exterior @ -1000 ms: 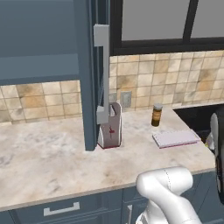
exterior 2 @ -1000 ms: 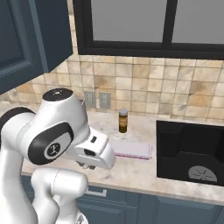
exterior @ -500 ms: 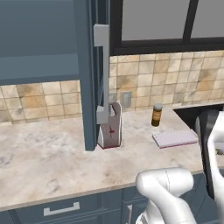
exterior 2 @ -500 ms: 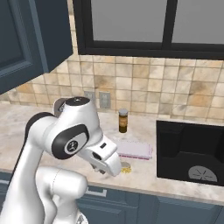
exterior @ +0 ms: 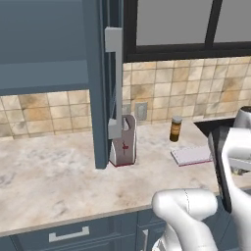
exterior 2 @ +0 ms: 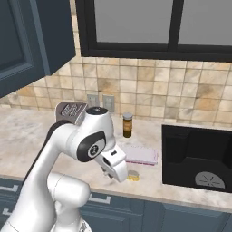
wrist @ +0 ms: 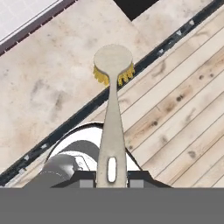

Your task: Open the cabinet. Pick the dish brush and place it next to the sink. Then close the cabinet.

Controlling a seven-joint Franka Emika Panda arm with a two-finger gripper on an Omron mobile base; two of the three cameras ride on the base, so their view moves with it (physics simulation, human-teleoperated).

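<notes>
Gripping the dish brush (wrist: 112, 127) by its handle end, the gripper (wrist: 111, 174) is clamping narrowly, bristle head pointing to 12 o'clock.

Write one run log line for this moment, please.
hand: shut on brush | brush: over counter edge near sink | cabinet door: open

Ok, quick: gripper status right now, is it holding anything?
Gripper: closed on the dish brush, gripping the end of its handle.
</notes>
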